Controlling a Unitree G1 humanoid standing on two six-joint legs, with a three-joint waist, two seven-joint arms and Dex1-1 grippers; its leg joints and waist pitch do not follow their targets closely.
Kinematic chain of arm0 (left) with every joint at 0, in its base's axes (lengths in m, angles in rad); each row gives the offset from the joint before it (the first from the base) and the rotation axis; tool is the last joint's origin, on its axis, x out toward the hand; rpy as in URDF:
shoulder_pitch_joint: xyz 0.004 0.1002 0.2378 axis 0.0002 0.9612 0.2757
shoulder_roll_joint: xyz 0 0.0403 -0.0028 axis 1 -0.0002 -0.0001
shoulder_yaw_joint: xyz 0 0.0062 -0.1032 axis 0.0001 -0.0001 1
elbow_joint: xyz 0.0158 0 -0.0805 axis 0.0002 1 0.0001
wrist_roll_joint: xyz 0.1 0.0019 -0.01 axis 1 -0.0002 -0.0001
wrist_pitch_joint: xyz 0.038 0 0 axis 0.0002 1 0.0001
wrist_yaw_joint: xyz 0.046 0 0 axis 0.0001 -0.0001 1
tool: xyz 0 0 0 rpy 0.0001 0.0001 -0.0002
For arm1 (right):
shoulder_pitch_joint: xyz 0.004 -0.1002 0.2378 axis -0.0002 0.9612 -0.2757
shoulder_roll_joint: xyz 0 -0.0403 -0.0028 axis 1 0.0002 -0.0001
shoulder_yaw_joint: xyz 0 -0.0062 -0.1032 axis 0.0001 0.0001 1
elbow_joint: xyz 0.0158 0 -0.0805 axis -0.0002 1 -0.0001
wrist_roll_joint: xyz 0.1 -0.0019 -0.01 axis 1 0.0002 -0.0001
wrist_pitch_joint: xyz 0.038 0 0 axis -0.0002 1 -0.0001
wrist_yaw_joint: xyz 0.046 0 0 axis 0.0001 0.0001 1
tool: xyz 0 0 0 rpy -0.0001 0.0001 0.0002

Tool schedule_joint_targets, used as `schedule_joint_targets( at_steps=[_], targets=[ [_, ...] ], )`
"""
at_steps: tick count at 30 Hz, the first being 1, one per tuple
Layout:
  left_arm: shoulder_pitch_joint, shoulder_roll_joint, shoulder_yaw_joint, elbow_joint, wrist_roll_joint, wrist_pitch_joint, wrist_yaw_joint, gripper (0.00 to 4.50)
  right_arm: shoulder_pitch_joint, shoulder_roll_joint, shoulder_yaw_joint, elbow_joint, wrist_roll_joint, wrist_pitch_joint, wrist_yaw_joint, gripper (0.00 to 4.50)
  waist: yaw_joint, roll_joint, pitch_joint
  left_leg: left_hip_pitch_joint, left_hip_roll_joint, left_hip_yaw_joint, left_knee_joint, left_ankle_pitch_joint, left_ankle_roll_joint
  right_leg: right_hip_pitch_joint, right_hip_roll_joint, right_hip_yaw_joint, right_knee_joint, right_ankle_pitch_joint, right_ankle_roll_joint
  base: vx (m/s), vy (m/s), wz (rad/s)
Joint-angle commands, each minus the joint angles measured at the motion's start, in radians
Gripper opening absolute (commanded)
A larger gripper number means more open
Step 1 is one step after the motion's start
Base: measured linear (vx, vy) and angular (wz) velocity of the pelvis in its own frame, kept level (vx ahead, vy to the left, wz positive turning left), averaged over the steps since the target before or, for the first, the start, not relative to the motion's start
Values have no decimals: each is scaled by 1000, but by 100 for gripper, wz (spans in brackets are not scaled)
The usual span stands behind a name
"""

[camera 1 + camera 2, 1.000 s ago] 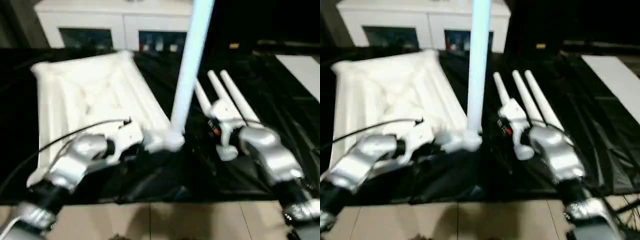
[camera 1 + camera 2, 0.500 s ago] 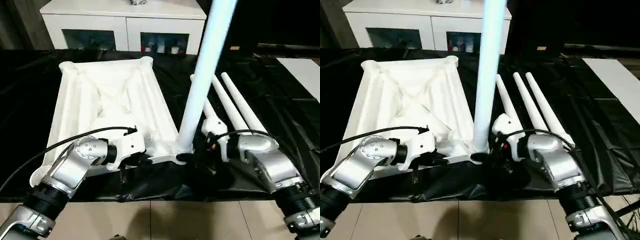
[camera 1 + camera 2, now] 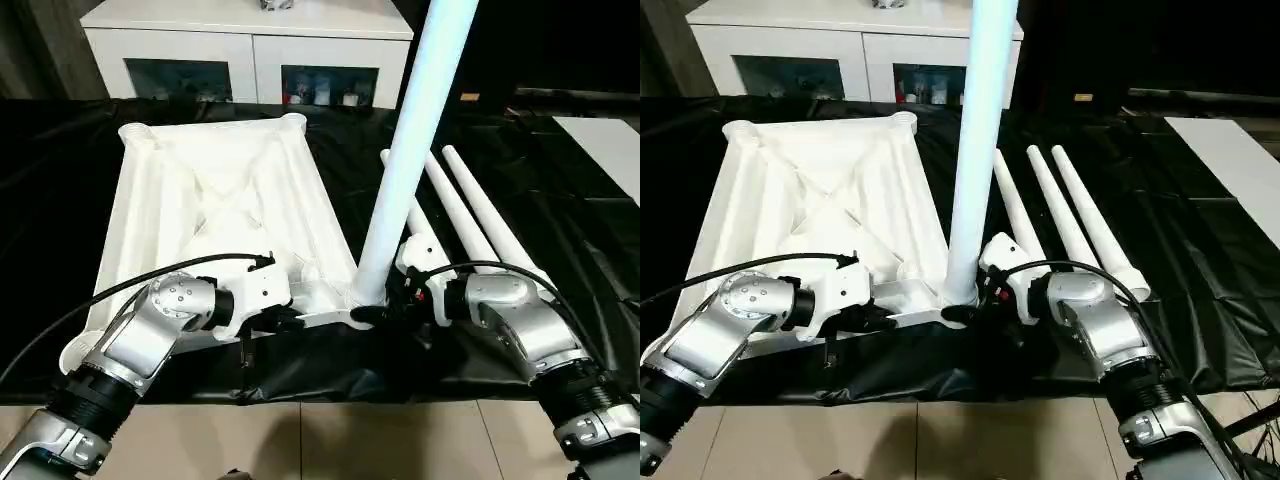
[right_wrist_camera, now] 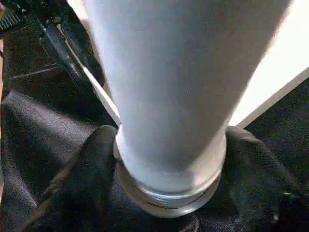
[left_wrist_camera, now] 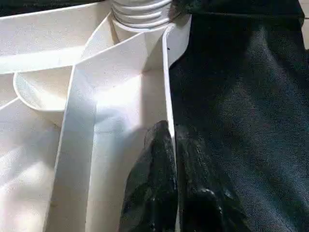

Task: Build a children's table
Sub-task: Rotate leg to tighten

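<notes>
The white tabletop (image 3: 220, 200) lies underside up on the black-draped table. One white leg (image 3: 405, 170) stands upright in its near right corner socket. My left gripper (image 3: 290, 320) is at the tabletop's near rim. In the left wrist view it (image 5: 170, 133) is shut on the thin rim wall (image 5: 166, 72). My right gripper (image 3: 385, 305) is at the foot of the upright leg. The right wrist view has a black finger (image 4: 94, 159) pressed against each side of the leg (image 4: 169, 87). Three loose legs (image 3: 1080, 215) lie side by side to the right.
A white glass-door cabinet (image 3: 250, 50) stands behind the table. A white board (image 3: 610, 135) lies at the far right on the black cloth (image 3: 560, 250). Tiled floor (image 3: 330, 440) runs along the table's near edge.
The camera has swung and steadied. My right gripper has shifted a little at the foot of the upright leg and its fingers have opened slightly. The left gripper has kept its hold.
</notes>
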Motion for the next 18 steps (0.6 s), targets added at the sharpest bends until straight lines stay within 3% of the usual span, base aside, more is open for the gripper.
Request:
schedule_joint_targets(
  at_steps=[1,10,14,18],
  targets=[
    [2,4,-8,-5,16,-11,-12,0,-16,1,-18,9,8,-12,5,293,-1,5,-64,13,35,-5,-68,-254,19,48,-49,49,-51,-213,-218,0,0,0],
    [8,2,-1,-3,11,-3,-4,0,-12,29,-42,45,19,-30,-18,272,-4,5,-62,11,35,-6,-68,-277,13,46,-49,48,-53,-245,-215,0,0,0],
    [11,-42,27,9,6,56,73,0,-4,79,-74,79,2,-17,-157,272,-8,4,-57,14,33,-7,-69,-329,-5,41,-50,49,-60,-335,-195,0,0,0],
    [-1,-146,79,38,1,164,235,0,16,193,-142,137,-18,17,-446,272,-21,-1,-55,13,30,-12,-70,-354,-27,37,-51,45,-69,-425,-160,0,0,0]
  ],
)
